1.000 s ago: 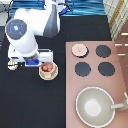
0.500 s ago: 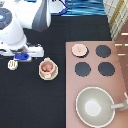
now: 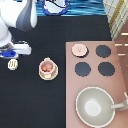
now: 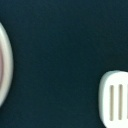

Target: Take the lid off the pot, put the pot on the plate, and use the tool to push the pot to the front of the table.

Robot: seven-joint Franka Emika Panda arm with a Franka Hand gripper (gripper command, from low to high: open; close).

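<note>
The small pinkish pot (image 3: 46, 66) with reddish contents stands uncovered on the tan plate (image 3: 49, 75), left of centre on the black table (image 3: 35, 105). On the stove counter lies the pale-pink lid (image 3: 78, 49), over the burner spot nearest the exterior view's top left. The cream spatula tool (image 3: 13, 64) lies flat near the exterior view's left edge. My gripper (image 3: 11, 53) hovers well above the tool, toward the exterior view's top. In the wrist view the tool's slotted head (image 4: 116, 102) shows, with the plate's rim (image 4: 5, 65) at the other side.
The pinkish-brown stove counter (image 3: 119, 75) fills the exterior view's right side, with three black burners (image 3: 82, 68) showing. A large grey sink (image 3: 95, 106) with a tap sits at its bottom end.
The arm has swung toward the exterior view's left, away from the pot and over to the tool. Pot, plate, lid and tool have stayed put.
</note>
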